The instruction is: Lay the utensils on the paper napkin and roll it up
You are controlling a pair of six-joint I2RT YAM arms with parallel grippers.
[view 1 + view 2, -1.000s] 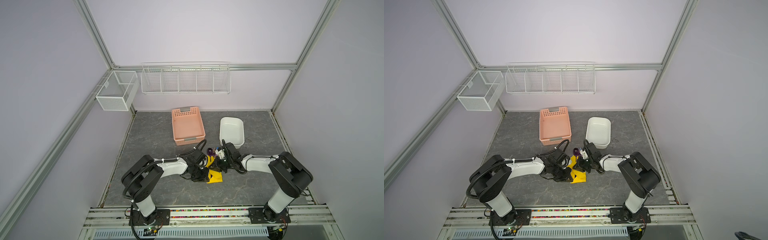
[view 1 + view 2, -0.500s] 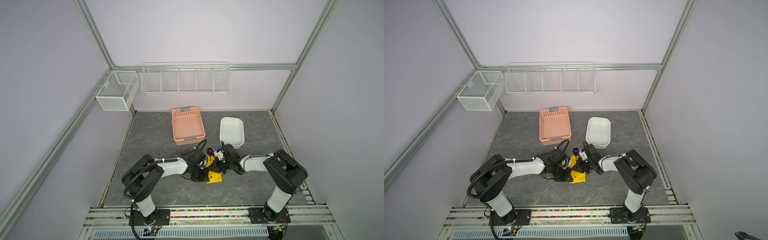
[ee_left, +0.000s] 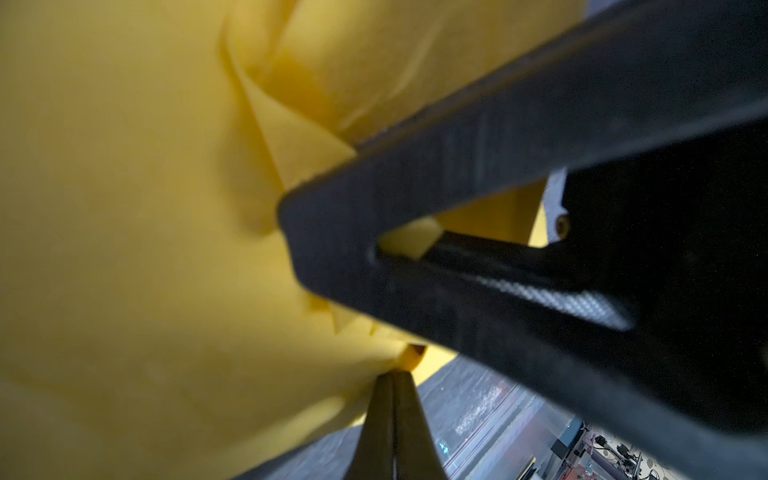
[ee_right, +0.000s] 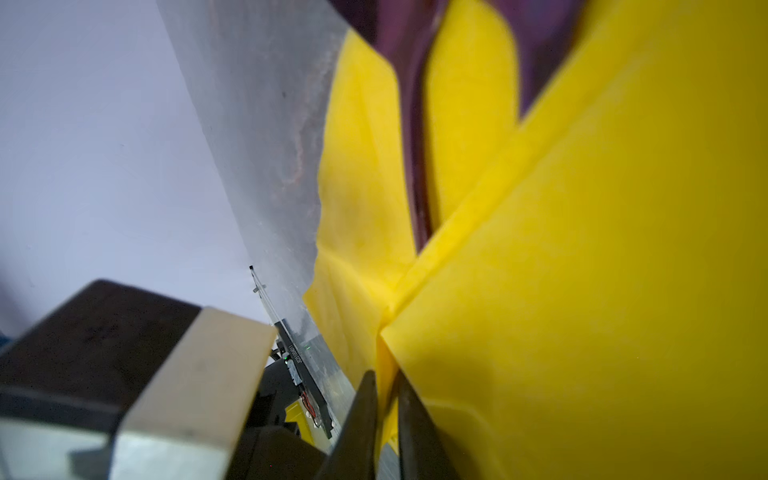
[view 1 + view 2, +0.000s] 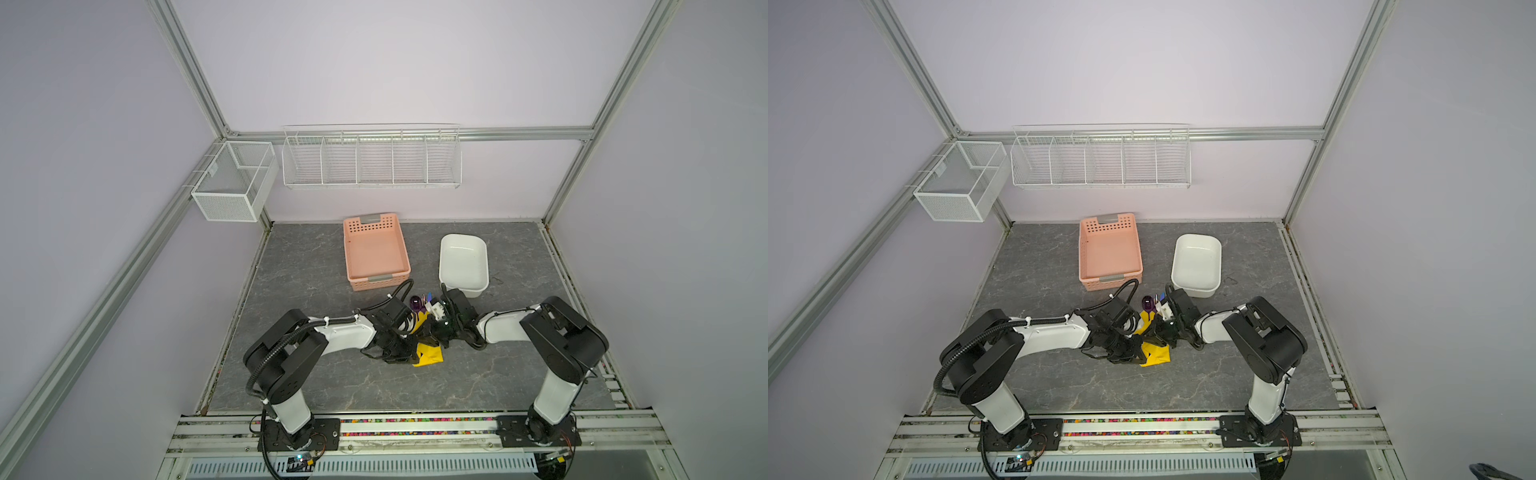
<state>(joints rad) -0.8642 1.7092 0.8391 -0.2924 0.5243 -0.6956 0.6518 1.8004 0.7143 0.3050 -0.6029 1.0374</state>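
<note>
The left fingers (image 3: 380,424) are pressed together on the folded paper napkin (image 5: 430,355), which lies on the surface (image 5: 311,291). The right fingers (image 4: 361,419) straddle a fold, but I cannot tell whether they grip it. The utensils (image 5: 415,301) stick out of the napkin. The pink basket (image 5: 378,283) and white tub (image 5: 463,289) behind them show bare floors.

Robot lab test cell, not home or shop. Evidence: bare aluminium frame posts (image 5: 195,70) boxing in plain lilac wall panels (image 5: 395,62); two robot arms, left arm (image 5: 345,334) and right arm (image 5: 507,328), bolted to slotted metal rail (image 5: 415,428) at front edge; grey marble-pattern tabletop (image 5: 316,257); white wire rack (image 5: 372,160) and mesh box (image 5: 232,183) hung off frame.
</note>
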